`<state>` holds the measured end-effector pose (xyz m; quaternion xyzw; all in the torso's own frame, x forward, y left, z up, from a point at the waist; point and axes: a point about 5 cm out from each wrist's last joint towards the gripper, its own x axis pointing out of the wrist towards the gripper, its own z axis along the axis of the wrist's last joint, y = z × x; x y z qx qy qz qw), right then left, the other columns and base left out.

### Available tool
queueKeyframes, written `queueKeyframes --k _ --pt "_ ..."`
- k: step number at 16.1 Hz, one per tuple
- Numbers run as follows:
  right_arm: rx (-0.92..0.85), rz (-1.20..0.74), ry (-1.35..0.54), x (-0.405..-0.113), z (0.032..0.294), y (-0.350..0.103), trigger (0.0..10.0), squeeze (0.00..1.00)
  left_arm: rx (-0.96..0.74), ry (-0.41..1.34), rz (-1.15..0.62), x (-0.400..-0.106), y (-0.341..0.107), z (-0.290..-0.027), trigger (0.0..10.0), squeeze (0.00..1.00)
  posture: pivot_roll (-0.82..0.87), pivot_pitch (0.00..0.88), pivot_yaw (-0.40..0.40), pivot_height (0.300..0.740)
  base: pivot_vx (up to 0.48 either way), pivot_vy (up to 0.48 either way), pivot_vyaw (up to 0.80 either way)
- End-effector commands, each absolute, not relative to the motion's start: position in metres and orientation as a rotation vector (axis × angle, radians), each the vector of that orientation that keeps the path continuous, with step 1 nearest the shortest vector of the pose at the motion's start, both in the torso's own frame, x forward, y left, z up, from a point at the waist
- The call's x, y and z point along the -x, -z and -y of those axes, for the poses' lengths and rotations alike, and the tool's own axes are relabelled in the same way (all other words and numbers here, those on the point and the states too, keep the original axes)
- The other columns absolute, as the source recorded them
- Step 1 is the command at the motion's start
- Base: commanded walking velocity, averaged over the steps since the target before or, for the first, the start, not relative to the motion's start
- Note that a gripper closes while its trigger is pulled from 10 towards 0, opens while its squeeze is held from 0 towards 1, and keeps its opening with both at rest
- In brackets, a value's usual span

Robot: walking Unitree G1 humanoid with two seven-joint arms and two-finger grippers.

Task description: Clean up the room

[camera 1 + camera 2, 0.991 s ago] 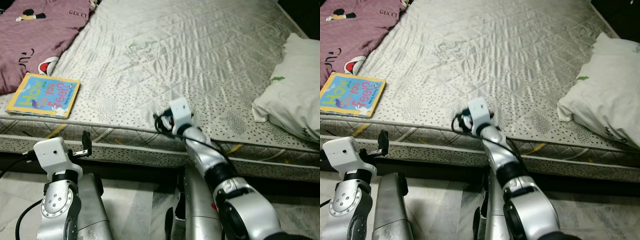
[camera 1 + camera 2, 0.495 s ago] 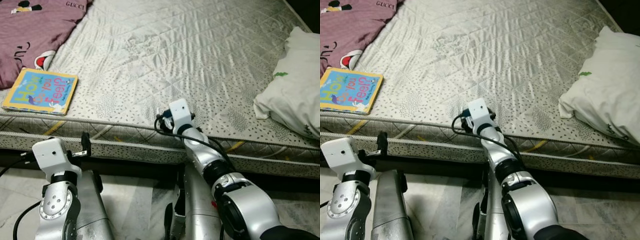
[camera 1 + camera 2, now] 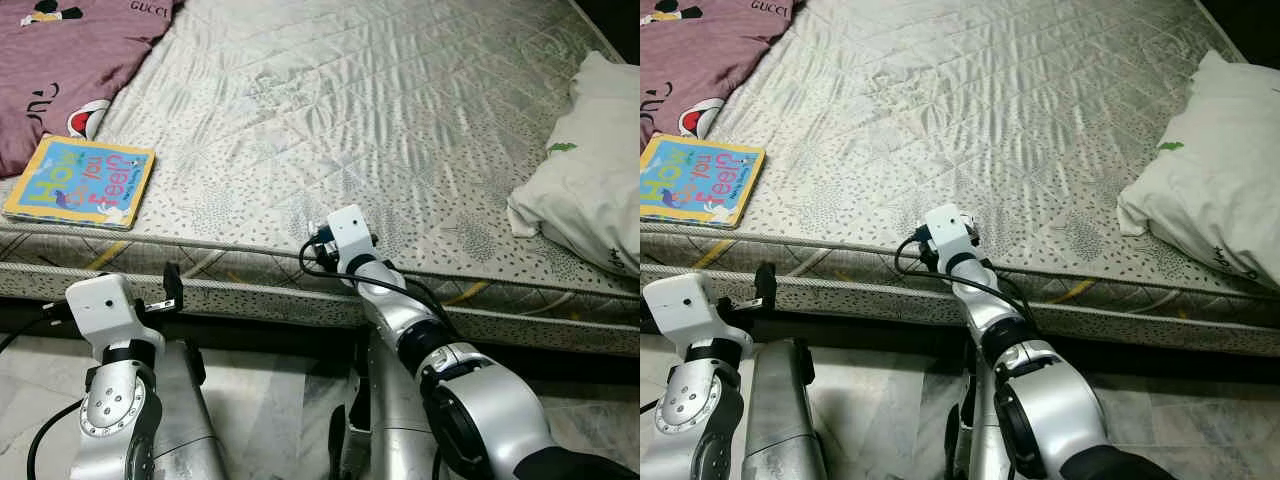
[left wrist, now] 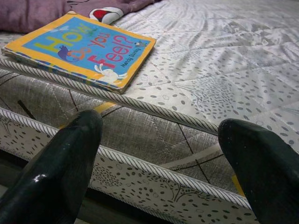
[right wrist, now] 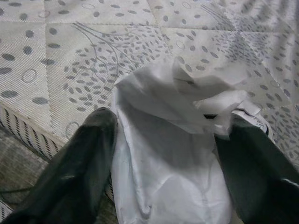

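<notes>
A crumpled white paper is seen between the two black fingers of the right gripper, which is open around it at the near edge of the mattress, roughly midway along that edge. The mattress is covered in a pale quilted fabric printed with grey dots and leaf patterns, and a striped piping runs along its near rim. A children's board book, blue with a yellow border and titled "How do you feel?", is laid flat near the left front corner of the mattress. Just beyond it, at the far left, a maroon printed blanket is spread. A white pillow is placed at the right side of the bed. The left gripper is held low in front of the mattress side, near the book, with its fingers spread wide and nothing between them. Pale marble-like floor tiles are visible below the bed.
</notes>
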<state>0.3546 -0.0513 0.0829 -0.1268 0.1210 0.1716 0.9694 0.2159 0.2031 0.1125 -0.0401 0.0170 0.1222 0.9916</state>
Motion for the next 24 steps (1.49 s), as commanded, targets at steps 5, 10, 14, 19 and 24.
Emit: queueKeyframes --k 5,10,14,19,24 --pt "0.245 -0.245 -0.351 -0.355 0.05 -0.083 0.0 0.0 0.076 -0.232 -0.026 -0.222 -0.114 -0.2 10.0 0.0 0.15 0.112 -0.134 0.488 0.0 0.0 0.0" --pt "0.254 -0.249 -0.35 -0.358 0.054 -0.086 0.0 0.0 0.088 -0.237 -0.013 -0.226 -0.114 -0.197 10.0 0.0 0.15 0.087 -0.144 0.488 0.0 0.0 0.0" --pt "0.246 -0.259 -0.347 -0.358 0.054 -0.085 0.0 0.0 0.086 -0.233 -0.007 -0.231 -0.114 -0.197 10.0 0.0 0.15 0.071 -0.148 0.488 0.0 0.0 0.0" --pt "0.243 -0.267 -0.349 -0.359 0.057 -0.084 0.0 0.0 0.092 -0.241 -0.001 -0.231 -0.114 -0.197 10.0 0.0 0.15 0.075 -0.157 0.488 0.0 0.0 0.0" --pt "0.217 -0.255 -0.331 -0.362 0.061 -0.089 0.0 0.0 0.095 -0.238 0.011 -0.238 -0.115 -0.196 10.0 0.0 0.14 0.072 -0.158 0.488 0.0 0.0 0.0"
